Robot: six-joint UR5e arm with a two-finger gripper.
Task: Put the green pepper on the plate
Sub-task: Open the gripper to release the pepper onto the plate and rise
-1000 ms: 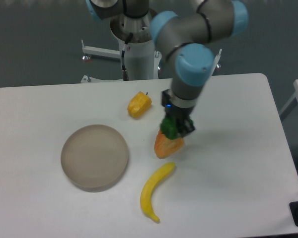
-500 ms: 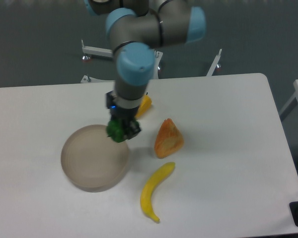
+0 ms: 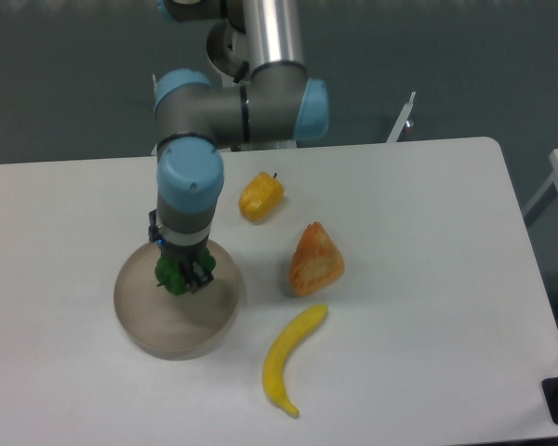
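Note:
My gripper (image 3: 181,276) points straight down over the middle of the plate (image 3: 149,321), a round shallow beige-grey dish at the left of the table. It is shut on the green pepper (image 3: 175,277), a small dark green lump that shows between the fingers, over the plate. I cannot tell whether the pepper touches the plate. The arm hides the plate's far rim.
A yellow-orange pepper (image 3: 260,196) lies behind and right of the plate. An orange wedge-shaped piece (image 3: 315,260) lies right of the plate. A yellow banana (image 3: 290,357) lies in front of the wedge. The table's right edge is at the far right.
My gripper has carried the green pepper leftward, from above the orange wedge, past the plate's right rim, to over the plate's middle. The other items have not moved.

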